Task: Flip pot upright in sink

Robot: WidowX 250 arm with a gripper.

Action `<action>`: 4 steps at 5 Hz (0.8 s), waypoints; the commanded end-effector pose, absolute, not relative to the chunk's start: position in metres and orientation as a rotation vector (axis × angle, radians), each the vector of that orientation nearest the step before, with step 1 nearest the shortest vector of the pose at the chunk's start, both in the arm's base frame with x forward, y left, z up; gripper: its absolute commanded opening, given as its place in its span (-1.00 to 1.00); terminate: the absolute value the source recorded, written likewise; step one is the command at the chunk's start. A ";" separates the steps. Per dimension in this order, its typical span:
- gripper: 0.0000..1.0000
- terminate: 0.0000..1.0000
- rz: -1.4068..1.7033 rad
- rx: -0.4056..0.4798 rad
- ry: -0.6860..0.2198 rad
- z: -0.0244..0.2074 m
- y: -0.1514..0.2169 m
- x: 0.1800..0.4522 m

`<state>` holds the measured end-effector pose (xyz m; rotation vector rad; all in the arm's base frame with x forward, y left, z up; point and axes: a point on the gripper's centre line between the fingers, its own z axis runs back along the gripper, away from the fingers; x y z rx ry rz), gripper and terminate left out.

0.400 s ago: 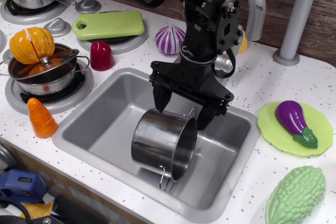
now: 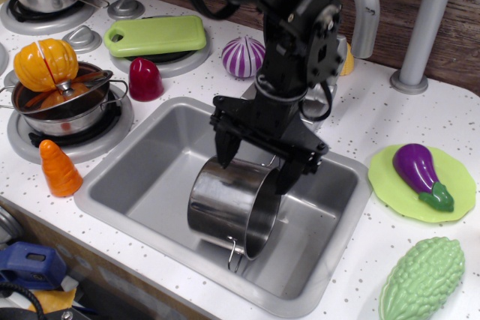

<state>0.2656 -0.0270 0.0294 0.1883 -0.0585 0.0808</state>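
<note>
The shiny steel pot (image 2: pixel 229 204) lies tilted on its side in the middle of the grey sink (image 2: pixel 142 177). One wire loop handle (image 2: pixel 235 254) points toward the front. My gripper (image 2: pixel 255 170) hangs just above the pot's far upper edge. Its black fingers (image 2: pixel 223 149) are spread wide and straddle that edge, one at the left and one at the right. I cannot tell whether the fingers touch the pot. The pot's far side is hidden behind its own wall and the gripper.
A wide steel pan (image 2: pixel 64 106) with orange toy food sits on the left burner. An orange carrot (image 2: pixel 58 168), a red piece (image 2: pixel 145 79), a green board (image 2: pixel 156 35) and a purple onion (image 2: pixel 241 56) lie around the sink. The faucet (image 2: pixel 364 5) stands behind it, and an eggplant plate (image 2: pixel 424 181) lies to the right.
My gripper has shifted slightly down, closer onto the pot's upper edge. The pot has barely moved.
</note>
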 end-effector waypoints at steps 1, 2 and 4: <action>1.00 -1.00 0.049 0.276 -0.105 0.029 -0.028 0.270; 1.00 -1.00 0.012 0.360 -0.119 0.022 -0.024 0.272; 1.00 -1.00 -0.061 0.516 -0.121 0.008 -0.018 0.272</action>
